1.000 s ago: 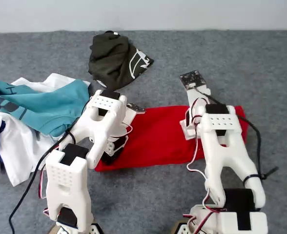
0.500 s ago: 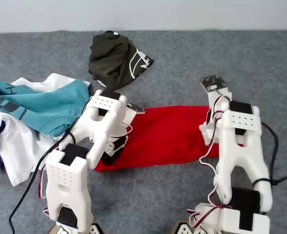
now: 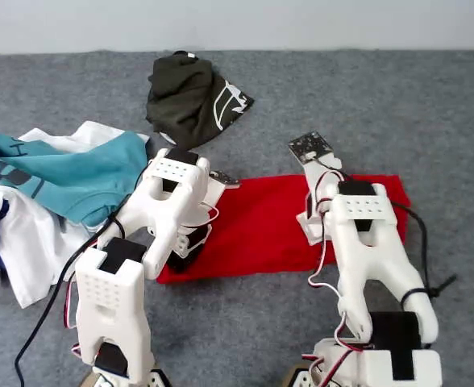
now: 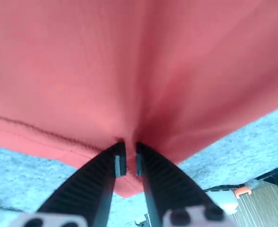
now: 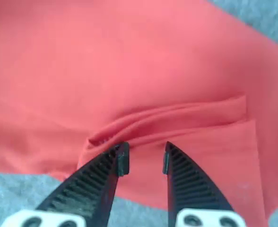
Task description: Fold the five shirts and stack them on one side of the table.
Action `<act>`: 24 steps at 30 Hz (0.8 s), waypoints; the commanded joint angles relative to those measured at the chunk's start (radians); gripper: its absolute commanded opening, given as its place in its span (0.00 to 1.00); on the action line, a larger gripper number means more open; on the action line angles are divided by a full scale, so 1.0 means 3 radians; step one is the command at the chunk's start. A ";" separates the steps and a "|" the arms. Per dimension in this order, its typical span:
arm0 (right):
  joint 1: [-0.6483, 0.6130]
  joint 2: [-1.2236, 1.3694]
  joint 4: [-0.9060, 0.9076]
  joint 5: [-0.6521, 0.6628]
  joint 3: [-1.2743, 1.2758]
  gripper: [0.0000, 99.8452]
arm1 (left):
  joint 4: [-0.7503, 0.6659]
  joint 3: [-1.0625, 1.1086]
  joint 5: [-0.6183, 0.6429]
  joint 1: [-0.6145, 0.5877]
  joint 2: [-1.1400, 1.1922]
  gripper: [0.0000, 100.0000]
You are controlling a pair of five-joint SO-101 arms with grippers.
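Note:
A red shirt (image 3: pixel 261 226) lies flat and crosswise on the grey table, between the two arms. My left gripper (image 4: pixel 127 163) is at the shirt's left end, near its front hem, shut on a pinched ridge of red cloth (image 4: pixel 139 94). The right arm (image 3: pixel 358 218) stands over the shirt's right part. My right gripper (image 5: pixel 144 160) is open just above a creased fold of red cloth (image 5: pixel 167 118) near the shirt's edge, with nothing between its fingers.
A crumpled black shirt (image 3: pixel 190 101) lies at the back centre. A teal shirt (image 3: pixel 68 173) lies on top of a white shirt (image 3: pixel 19 242) at the left. Bare grey table (image 3: pixel 438 113) extends to the right and back right.
The right arm swung out to the right half a second ago and has come back left over the red shirt. The left arm has kept still.

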 commanded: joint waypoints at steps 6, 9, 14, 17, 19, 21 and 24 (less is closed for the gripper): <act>-0.0176 -0.0110 -0.0330 -0.0051 0.0199 0.12 | 0.0000 0.0008 -0.0026 0.0026 -0.0010 0.05; -0.0187 -0.0110 -0.0555 -0.0051 0.0343 0.12 | 0.0000 0.0008 -0.0026 0.0026 -0.0010 0.05; -0.0187 -0.0110 -0.0754 -0.0051 0.0445 0.12 | 0.0000 0.0008 -0.0026 0.0026 -0.0010 0.05; -0.0171 -0.0156 -0.0724 -0.0051 0.0425 0.12 | 0.0000 0.0008 -0.0026 0.0026 -0.0010 0.05; -0.0156 -0.0238 -0.0565 -0.0046 0.0338 0.12 | 0.0000 0.0008 -0.0026 0.0026 -0.0010 0.05; -0.0125 -0.0427 -0.0228 -0.0041 0.0184 0.12 | 0.0005 0.0008 -0.0026 0.0015 -0.0010 0.05; 0.0013 -0.0806 0.0192 -0.0031 -0.0041 0.12 | 0.0005 0.0008 -0.0026 0.0010 -0.0010 0.05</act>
